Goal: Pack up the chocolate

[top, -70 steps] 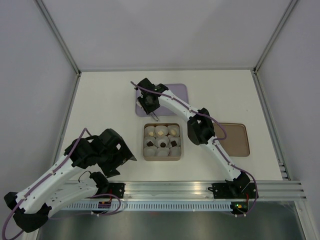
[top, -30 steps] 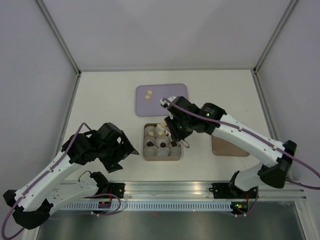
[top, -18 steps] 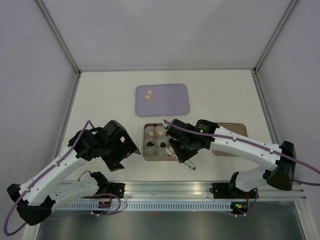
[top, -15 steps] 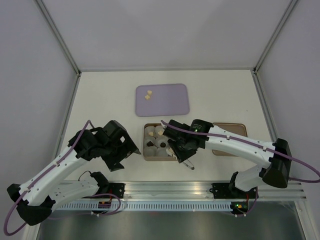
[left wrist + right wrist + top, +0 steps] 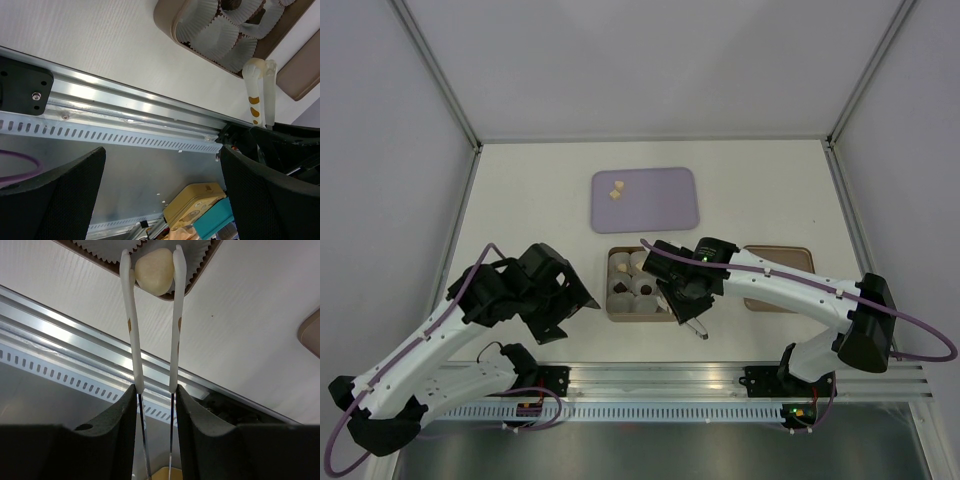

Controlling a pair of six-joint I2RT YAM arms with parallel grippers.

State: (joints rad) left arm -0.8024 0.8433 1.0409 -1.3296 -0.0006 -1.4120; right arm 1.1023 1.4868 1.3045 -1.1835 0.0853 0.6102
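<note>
Clamped on the tongs [image 5: 131, 335], the right pincer [image 5: 154, 405] held a pale chocolate [image 5: 154, 271] just above a paper cup [image 5: 100, 249] in the box [image 5: 630, 317] by the worktop's [image 5: 520, 200] near edge, seemingly to drop it in, while the left pincer [image 5: 161, 165] hung wide, empty.

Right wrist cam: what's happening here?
The right gripper is clamped on tongs, which pinch a cream chocolate at a paper cup by the edge of the brown box; not released. The left gripper hangs open beside the box, holding nothing. Two cream pieces lie on the purple tray.
</note>
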